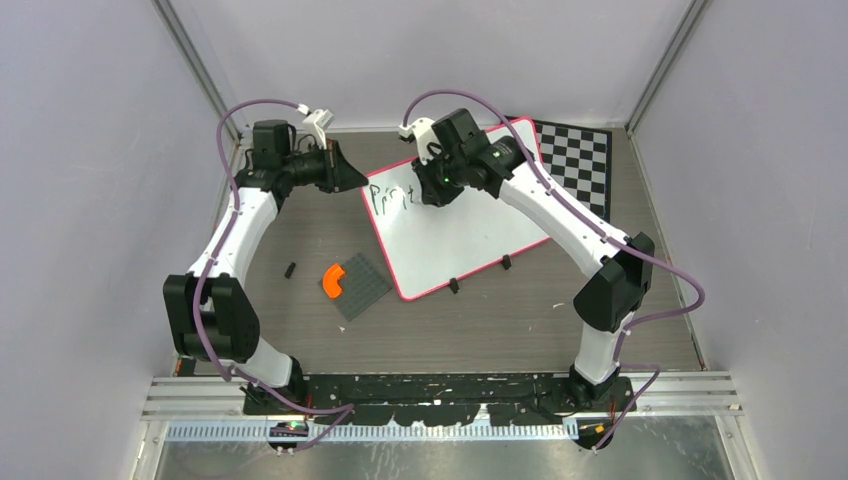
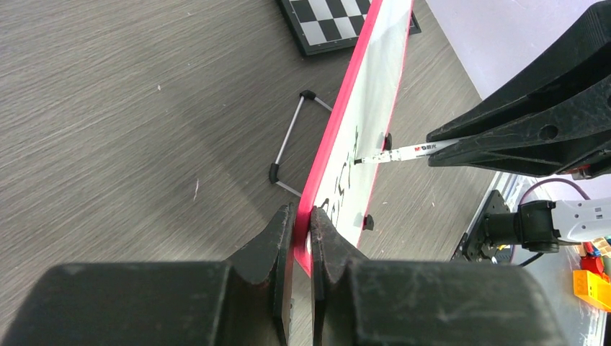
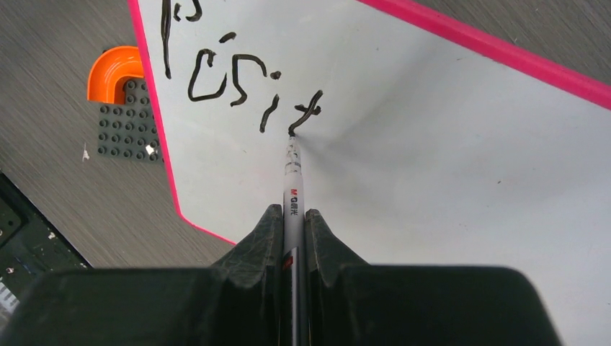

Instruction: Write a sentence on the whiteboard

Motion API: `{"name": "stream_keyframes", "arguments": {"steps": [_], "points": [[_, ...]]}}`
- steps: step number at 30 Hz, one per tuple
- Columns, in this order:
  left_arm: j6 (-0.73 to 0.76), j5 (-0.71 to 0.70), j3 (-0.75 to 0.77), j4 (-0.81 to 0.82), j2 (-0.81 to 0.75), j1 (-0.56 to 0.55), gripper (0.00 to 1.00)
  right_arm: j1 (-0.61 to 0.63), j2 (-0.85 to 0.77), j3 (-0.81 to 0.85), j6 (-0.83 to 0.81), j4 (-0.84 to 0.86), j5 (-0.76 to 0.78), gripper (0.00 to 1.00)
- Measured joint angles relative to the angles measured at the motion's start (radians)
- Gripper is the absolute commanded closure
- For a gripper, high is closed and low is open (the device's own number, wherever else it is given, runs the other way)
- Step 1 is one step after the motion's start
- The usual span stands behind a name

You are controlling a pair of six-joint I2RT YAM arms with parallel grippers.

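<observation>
Writing is under way — the sentence (image 3: 238, 94) reads roughly "Posit" so far, set near the upper left corner of the whiteboard (image 1: 455, 235), which rests mid-tabletop (image 1: 480, 320). The right hand (image 3: 292, 216) is clenched on a white marker (image 3: 293, 189), its tip touching the whiteboard at the foot of the "t". The left hand (image 2: 302, 216) pinches the whiteboard's pink rim at that corner. The next move probably calls for a lift and a short shift rightward along the whiteboard — with light pressure. The marker's barrel bears a red "M&G" logo.
</observation>
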Motion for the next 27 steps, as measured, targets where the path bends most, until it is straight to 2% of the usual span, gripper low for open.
{"name": "stream_keyframes", "arguments": {"steps": [10, 27], "points": [[0.0, 0.004, 0.0, 0.0, 0.0, 0.0, 1.0, 0.0, -0.009, -0.008, -0.018, -0.01, 0.023, 1.0], [0.0, 0.011, 0.001, -0.002, 0.0, -0.001, 1.0, -0.005, -0.008, 0.092, -0.049, -0.036, 0.072, 1.0]]}}
